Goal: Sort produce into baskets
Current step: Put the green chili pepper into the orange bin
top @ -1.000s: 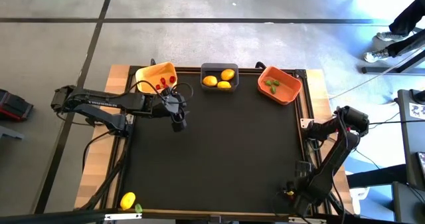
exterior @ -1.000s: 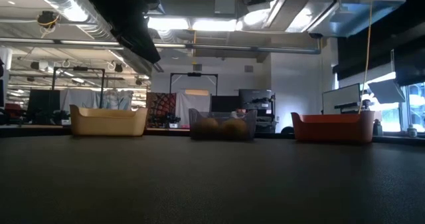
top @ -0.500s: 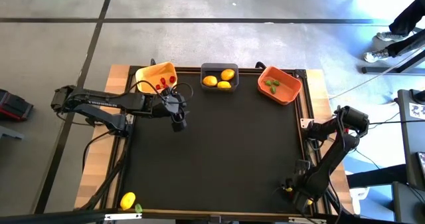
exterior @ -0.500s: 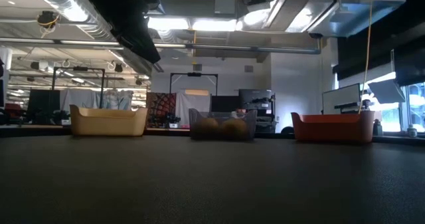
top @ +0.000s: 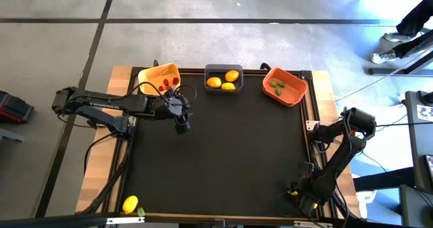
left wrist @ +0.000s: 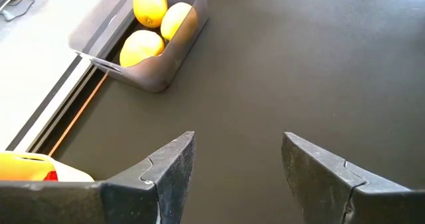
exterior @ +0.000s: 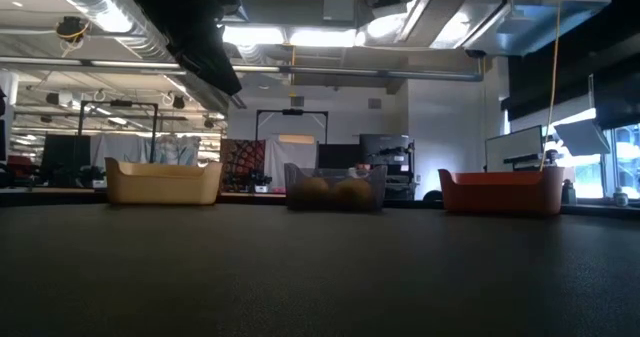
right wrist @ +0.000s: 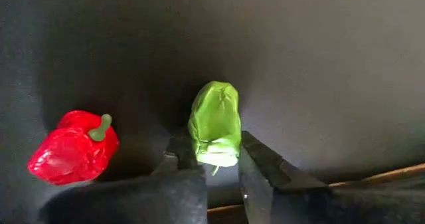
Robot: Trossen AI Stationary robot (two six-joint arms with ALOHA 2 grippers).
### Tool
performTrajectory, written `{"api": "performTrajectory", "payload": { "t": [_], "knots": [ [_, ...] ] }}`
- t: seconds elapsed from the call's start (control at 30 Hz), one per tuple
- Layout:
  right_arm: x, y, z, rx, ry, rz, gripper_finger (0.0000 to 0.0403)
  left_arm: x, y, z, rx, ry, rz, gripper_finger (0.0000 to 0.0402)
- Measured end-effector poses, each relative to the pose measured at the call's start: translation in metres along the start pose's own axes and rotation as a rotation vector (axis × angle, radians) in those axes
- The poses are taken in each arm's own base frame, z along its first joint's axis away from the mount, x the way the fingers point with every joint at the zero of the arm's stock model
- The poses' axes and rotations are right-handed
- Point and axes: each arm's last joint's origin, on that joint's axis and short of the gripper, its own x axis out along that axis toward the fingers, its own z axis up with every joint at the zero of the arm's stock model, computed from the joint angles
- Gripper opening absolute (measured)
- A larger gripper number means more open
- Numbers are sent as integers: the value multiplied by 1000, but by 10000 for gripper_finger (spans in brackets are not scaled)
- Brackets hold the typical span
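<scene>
Three baskets stand along the far edge: the yellow-orange one (top: pixel 160 79) with red pieces, the dark grey one (top: pixel 224 79) with lemons (left wrist: pixel 149 4), and the orange one (top: pixel 284 86) with green pieces. At the near right corner my right gripper (top: pixel 298 193) points down, shut on a small green piece (right wrist: pixel 214 123). A red pepper piece (right wrist: pixel 73 147) lies on the mat just beside it. My left gripper (top: pixel 181 123) hovers open near the yellow-orange basket, nothing between its fingers (left wrist: pixel 169 167). My right gripper pinches the green piece by one end (right wrist: pixel 214 154) between its two fingers, coming from above and pointing down. The piece's other end sticks out beyond the fingers, and the piece looks to lie on the black mat.
A lemon (top: pixel 130 203) with a small green piece (top: pixel 141 211) lies on the mat at the near left corner. The black mat (top: pixel 223 153) between the arms is wide. The low view shows the three baskets (exterior: pixel 335 189) in a row at the far edge.
My right arm has sunk a little toward the mat at the near right corner. My left arm has kept still.
</scene>
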Motion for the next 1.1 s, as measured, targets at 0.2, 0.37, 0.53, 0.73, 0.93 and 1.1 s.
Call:
{"api": "performTrajectory", "payload": {
  "t": [0.2,0.37,0.53,0.73,0.93,1.1],
  "knots": [
    [-2,-9,13,28,-36,-45,20,0,0,1,-6,-10,-2,219],
    [-11,-21,30,24,-79,-46,20,0,0,2,-7,-14,-3,219],
    [-28,-39,45,24,-148,-38,19,0,0,1,-7,-14,-3,219],
    [-51,-68,58,51,-230,-39,19,0,0,2,-8,-14,-3,219],
    [-70,-99,68,97,-302,-69,19,0,0,2,-12,-14,-3,219],
    [-80,-126,74,128,-330,-129,19,0,0,2,-13,-14,-3,219]
  ]
}}
